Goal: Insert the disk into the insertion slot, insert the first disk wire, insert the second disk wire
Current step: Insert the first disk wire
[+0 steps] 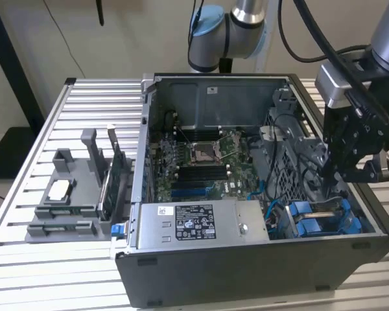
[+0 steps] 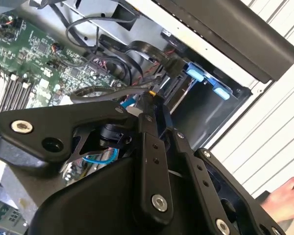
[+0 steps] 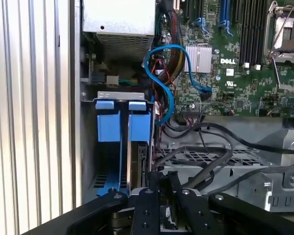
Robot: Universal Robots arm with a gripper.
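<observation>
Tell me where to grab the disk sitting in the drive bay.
Probably the blue carrier tab at the disk's exposed end, coming through the case's open side: it stands on edge in the bay, whose walls cover its flat faces.

Disk (image 3: 138,157) mostly hidden in bay (image 3: 87,147); hand (image 2: 286,198) cut off by edge.

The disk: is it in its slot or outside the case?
In: the disk, with its blue frame, stands inside the slot in a corner of the case. Fully seated or not, cannot tell.
</observation>
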